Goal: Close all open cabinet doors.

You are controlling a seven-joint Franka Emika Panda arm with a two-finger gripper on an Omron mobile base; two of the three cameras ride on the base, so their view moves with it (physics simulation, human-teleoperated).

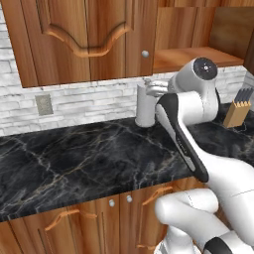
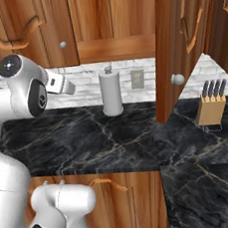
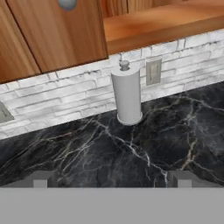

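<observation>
my gripper (image 3: 112, 179) is hanging wide open and empty; i'm judging the open cabinet door (image 2: 171, 49) stiff, hinged, swinging easily, best pushed on its flat face near the knob (image 2: 177, 79).

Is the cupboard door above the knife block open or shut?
Open: the cabinet door swings out over the counter, baring the shelf behind it.

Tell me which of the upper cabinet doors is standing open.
The right-hand upper cabinet door, swung out over the counter near the knife block, exposing the cabinet's shelf. The door left of that opening sits flush and shut.
</observation>
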